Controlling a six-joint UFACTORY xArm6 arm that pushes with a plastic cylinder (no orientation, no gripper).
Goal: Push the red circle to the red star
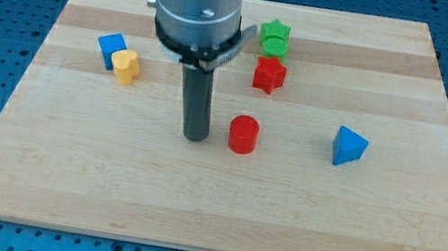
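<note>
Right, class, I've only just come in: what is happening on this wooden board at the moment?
A robot arm with a dark rod is working on a wooden board. My tip rests just to the view's left of the red circle, close beside it; contact cannot be told. The red star sits above the circle, toward the view's top, with a gap between them, so the push is not yet done. Two green blocks lie just above the star.
</note>
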